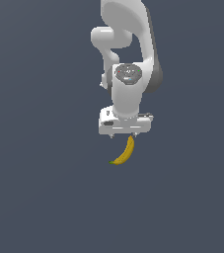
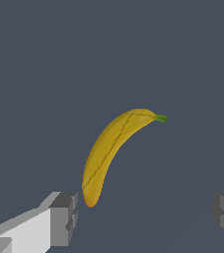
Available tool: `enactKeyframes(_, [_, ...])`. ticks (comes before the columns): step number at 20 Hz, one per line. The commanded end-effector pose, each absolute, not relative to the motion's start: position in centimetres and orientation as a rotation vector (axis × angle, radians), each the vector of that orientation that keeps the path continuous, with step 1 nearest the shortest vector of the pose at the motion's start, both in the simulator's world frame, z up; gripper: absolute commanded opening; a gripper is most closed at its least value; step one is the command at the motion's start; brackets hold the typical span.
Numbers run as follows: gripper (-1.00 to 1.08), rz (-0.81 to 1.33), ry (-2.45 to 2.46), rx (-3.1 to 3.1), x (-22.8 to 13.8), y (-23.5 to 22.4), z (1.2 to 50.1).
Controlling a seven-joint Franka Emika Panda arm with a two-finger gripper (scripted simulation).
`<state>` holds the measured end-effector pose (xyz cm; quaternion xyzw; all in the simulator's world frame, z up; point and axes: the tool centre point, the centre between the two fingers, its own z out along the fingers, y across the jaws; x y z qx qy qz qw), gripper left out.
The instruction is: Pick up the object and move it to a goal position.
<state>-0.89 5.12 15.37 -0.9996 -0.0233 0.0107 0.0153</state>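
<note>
**Claw spread above the banana, no grip yet**

The white two-fingered claw (image 2: 144, 217) of the robot is spread wide. In the wrist view its grey finger pads (image 2: 64, 217) stand far apart, one at each side of the picture, and nothing is held between them. One pad is just beside the blunt end of the small curved yellow banana (image 2: 112, 150), but I cannot tell if it touches; it looks slightly apart.

The banana lies flat on the plain dark grey-blue floor (image 1: 34, 197). Its green stem tip points away from the claw. In the exterior view the claw (image 1: 125, 133) hangs over the upper end of the fruit (image 1: 125, 152), and the rest of the banana curves out toward the exterior view's left and downward.

I think the fingers are kept wide so that they can pass on both sides of the narrow fruit. However, the banana is off to one side of the gap, not in the middle, so in my judgement the claw must shift sideways before closing.

There are no containers in either view, and no goal mark is visible.
</note>
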Motion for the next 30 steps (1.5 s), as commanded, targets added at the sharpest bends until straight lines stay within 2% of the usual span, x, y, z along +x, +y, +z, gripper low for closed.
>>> enactKeyframes(1, [1.0,0.033,-0.069,-3.11,-0.9,5.1,15.3])
enactKeyframes(13, [1.0,0.032,0.129,-3.111,-0.7,5.6,13.8])
enactKeyframes(30, [1.0,0.015,0.761,-3.038,-0.5,6.7,8.9])
